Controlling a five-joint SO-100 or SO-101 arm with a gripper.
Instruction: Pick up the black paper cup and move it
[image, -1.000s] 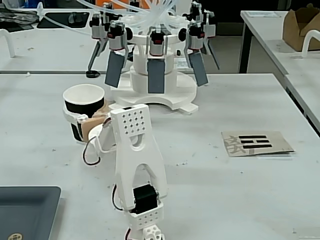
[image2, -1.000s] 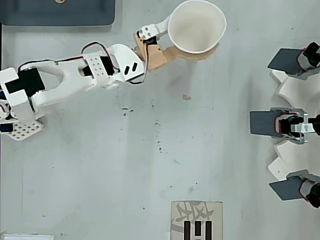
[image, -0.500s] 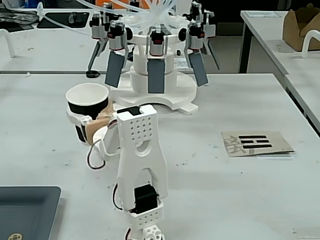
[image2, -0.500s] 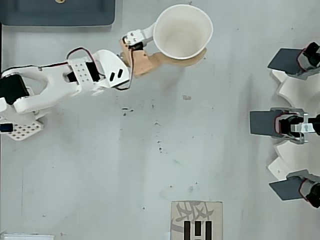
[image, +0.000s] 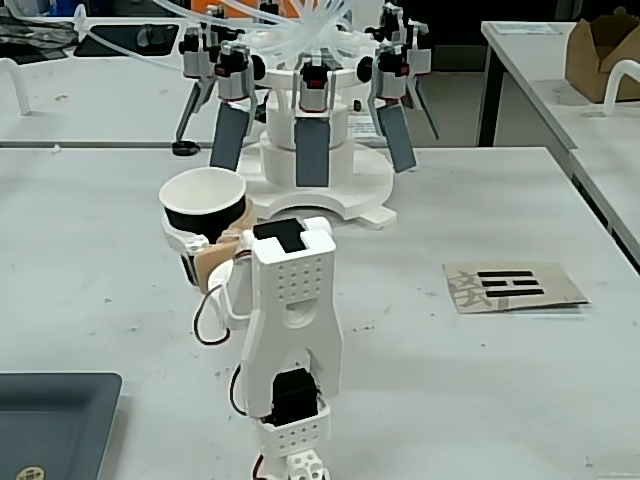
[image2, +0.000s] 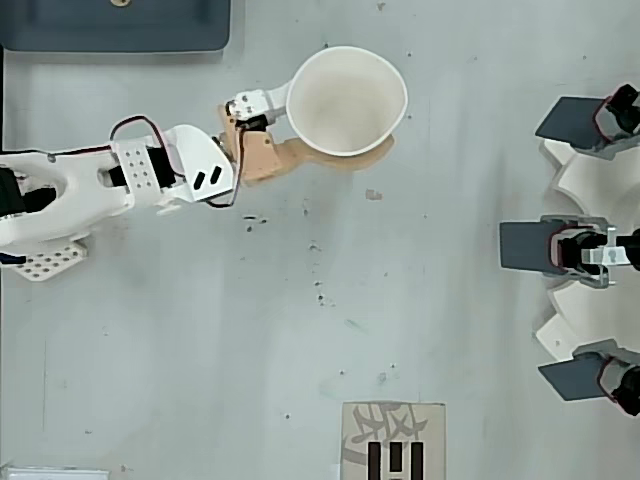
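The black paper cup (image: 203, 203) stands upright with its black wall and white rim, left of the arm in the fixed view. From overhead only the cup's white inside (image2: 347, 100) shows. My gripper (image: 200, 238) (image2: 343, 112) is shut on the cup. One white finger (image2: 268, 100) presses the cup's side and a tan finger (image2: 330, 160) curves round the other side. The cup's base is hidden behind the fingers, so I cannot tell whether it touches the table.
A white machine (image: 320, 170) (image2: 575, 180) with several dark paddles stands just beyond the cup. A cardboard sheet with black bars (image: 512, 285) (image2: 395, 440) lies on the table. A dark tray (image: 50, 420) (image2: 120, 25) sits at the near corner beside the arm's base.
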